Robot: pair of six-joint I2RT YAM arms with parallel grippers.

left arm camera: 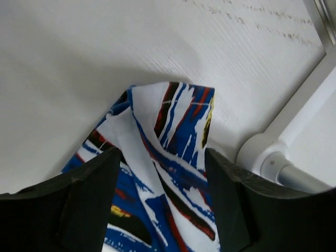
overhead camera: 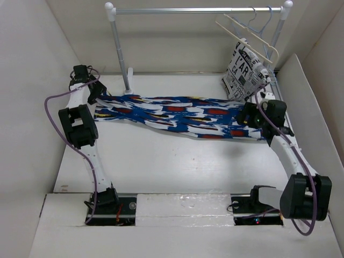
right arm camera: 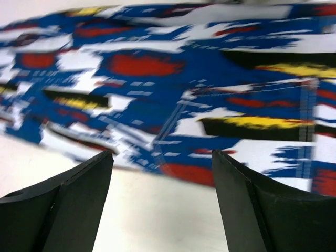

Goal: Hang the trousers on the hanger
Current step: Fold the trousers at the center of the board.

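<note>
The trousers (overhead camera: 177, 115), in blue-and-white print with red, yellow and black streaks, lie stretched flat across the table from left to right. My left gripper (overhead camera: 98, 91) is at their left end. In the left wrist view it (left arm camera: 161, 155) is closing, its jaws on either side of the folded cloth end (left arm camera: 173, 136). My right gripper (overhead camera: 247, 115) is at the right end, open (right arm camera: 162, 155) just short of the cloth edge (right arm camera: 178, 105), with bare table between its fingers. The beige hanger (overhead camera: 262, 38) hangs empty, tilted, on the rail at the back right.
A silver clothes rail (overhead camera: 199, 9) spans the back, and its left post (overhead camera: 121, 54) stands close to my left gripper, with the post's foot (left arm camera: 262, 157) beside the jaws. A newsprint-lettered cloth (overhead camera: 244, 67) and a light blue wire hanger (overhead camera: 266, 21) hang at the right. White walls enclose the table.
</note>
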